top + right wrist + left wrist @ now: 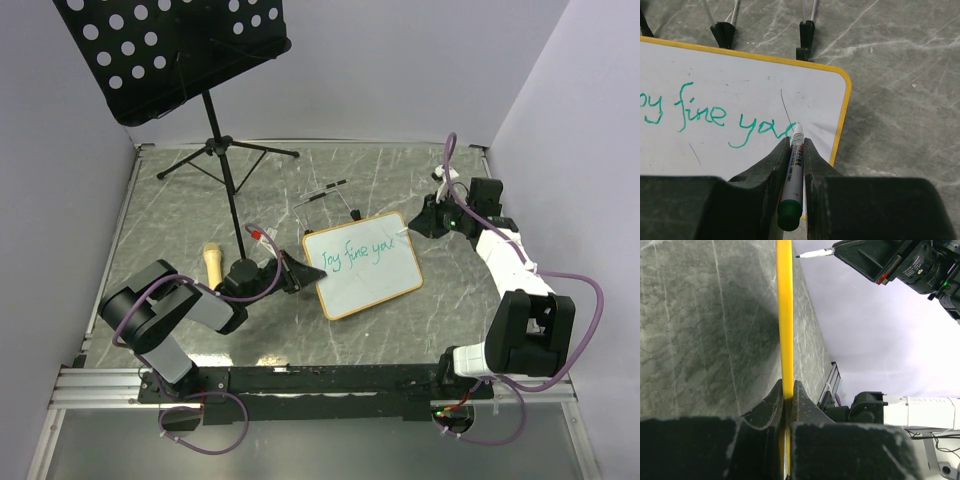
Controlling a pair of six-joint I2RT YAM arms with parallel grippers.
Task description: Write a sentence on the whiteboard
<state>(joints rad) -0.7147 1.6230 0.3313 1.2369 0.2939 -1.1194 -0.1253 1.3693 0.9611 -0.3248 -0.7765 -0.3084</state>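
The whiteboard [365, 280], white with a yellow-tan frame, lies tilted mid-table and bears green handwriting [700, 112]. My left gripper [306, 276] is shut on its left edge. In the left wrist view the frame [785, 315] runs straight up out of the closed jaws [788, 390]. My right gripper [421, 225] sits at the board's upper right corner, shut on a white marker with a green end cap [794, 167]. The marker tip [798, 126] is just off the board [740, 65] at the end of the last green word. That tip [812, 254] also shows in the left wrist view.
A black perforated music stand [180, 50] on a tripod [225, 155] stands at the back left. A pale yellow cylinder [212, 263] lies beside the left arm. A thin wire easel [325, 195] with black feet [806, 37] sits just behind the board. Walls close three sides.
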